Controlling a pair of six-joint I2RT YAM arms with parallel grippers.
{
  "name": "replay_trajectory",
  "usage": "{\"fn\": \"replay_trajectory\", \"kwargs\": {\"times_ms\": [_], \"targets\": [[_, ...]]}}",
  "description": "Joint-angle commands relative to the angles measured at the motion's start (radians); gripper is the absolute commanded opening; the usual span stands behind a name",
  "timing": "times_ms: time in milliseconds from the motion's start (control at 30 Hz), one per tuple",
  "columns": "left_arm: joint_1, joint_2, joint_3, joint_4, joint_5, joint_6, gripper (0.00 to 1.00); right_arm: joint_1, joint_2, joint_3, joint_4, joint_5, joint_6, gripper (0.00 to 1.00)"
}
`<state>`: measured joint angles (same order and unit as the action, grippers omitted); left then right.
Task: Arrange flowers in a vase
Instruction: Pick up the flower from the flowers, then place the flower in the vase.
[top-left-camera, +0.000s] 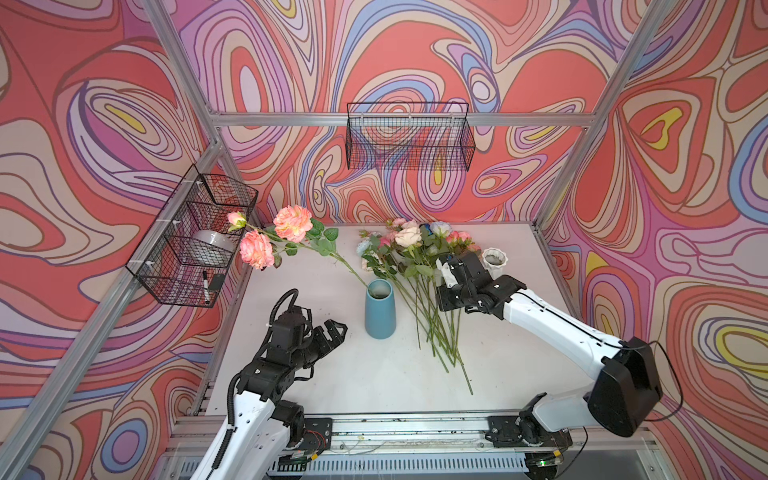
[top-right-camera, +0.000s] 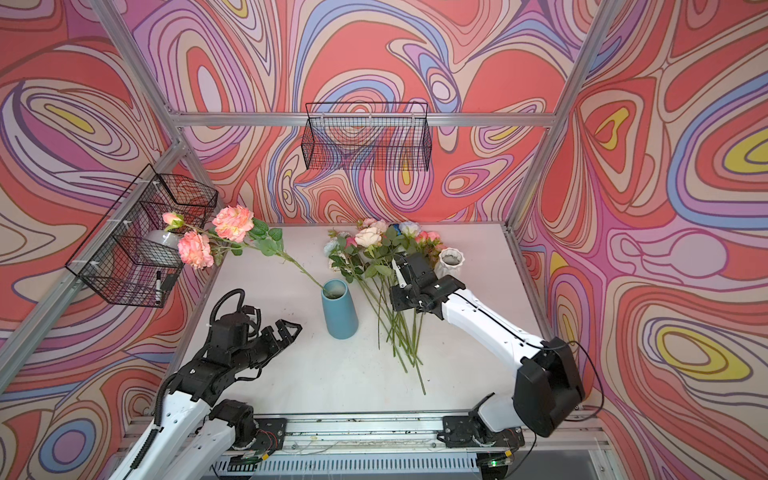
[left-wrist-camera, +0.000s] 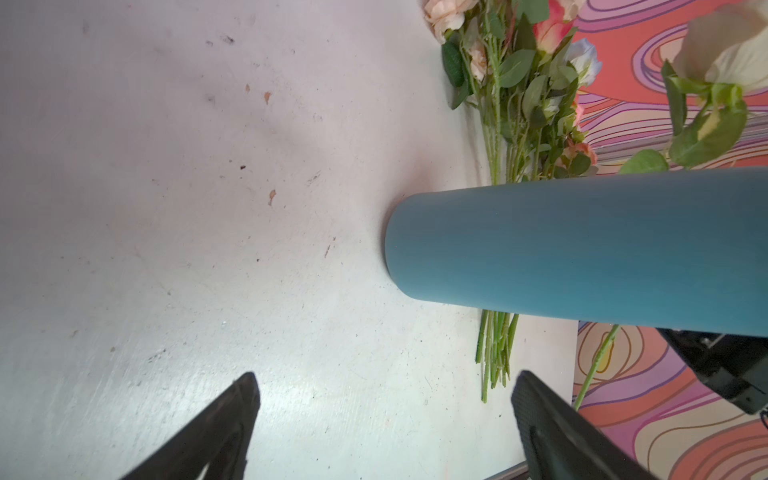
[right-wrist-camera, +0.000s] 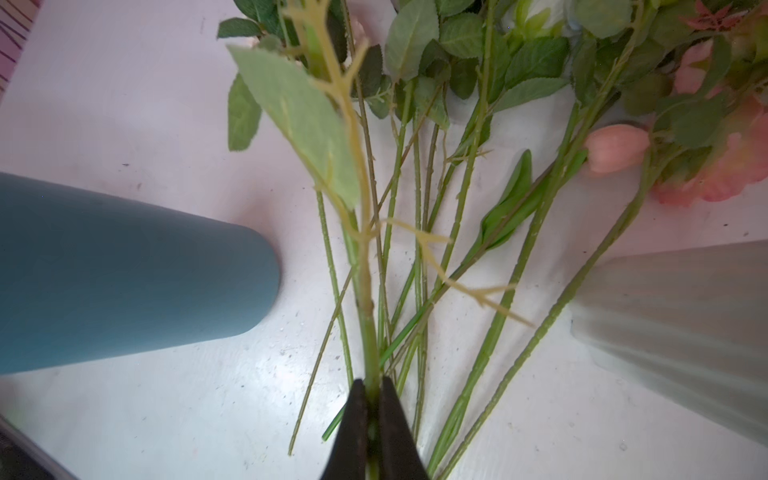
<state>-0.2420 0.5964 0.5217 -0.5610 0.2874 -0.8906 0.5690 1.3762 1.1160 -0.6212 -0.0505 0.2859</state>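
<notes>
A tall blue vase (top-left-camera: 380, 309) (top-right-camera: 339, 309) stands mid-table with one stem of pink-peach flowers (top-left-camera: 293, 223) in it, leaning left. The other flowers (top-left-camera: 409, 249) lie in a pile right of the vase, stems toward the front. My right gripper (top-left-camera: 445, 277) (right-wrist-camera: 372, 386) is up above that pile, shut on one green stem (right-wrist-camera: 368, 316) whose leaf rises toward the camera. My left gripper (top-left-camera: 332, 332) (left-wrist-camera: 384, 395) hovers open and empty just left of the vase (left-wrist-camera: 582, 249).
A white ribbed vase (top-left-camera: 494, 259) stands behind the right gripper, close to the pile. A wire basket (top-left-camera: 191, 241) with a white bowl and a marker hangs on the left wall. Another wire basket (top-left-camera: 409, 139) hangs on the back wall.
</notes>
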Motion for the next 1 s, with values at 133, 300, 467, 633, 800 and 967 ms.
{"fn": "replay_trajectory", "kwargs": {"times_ms": [133,300,467,633,800,967], "targets": [[0.006,-0.01,0.076,-0.05,-0.03,0.022,0.97,0.008,-0.214,0.074,0.076,-0.067,0.054,0.0],[0.006,-0.011,0.098,-0.048,-0.014,0.029,0.97,0.104,-0.209,0.233,0.206,0.001,0.026,0.0],[0.006,-0.021,0.109,-0.061,-0.003,0.027,0.97,0.314,-0.079,0.411,0.378,0.189,-0.119,0.0],[0.006,-0.032,0.119,-0.077,0.003,0.025,0.97,0.39,0.041,0.542,0.547,0.265,-0.233,0.0],[0.006,-0.031,0.123,-0.082,0.012,0.028,0.97,0.396,0.128,0.643,0.592,0.283,-0.29,0.0],[0.006,-0.023,0.114,-0.065,0.029,0.022,0.97,0.397,0.188,0.613,0.687,0.316,-0.319,0.0]]}}
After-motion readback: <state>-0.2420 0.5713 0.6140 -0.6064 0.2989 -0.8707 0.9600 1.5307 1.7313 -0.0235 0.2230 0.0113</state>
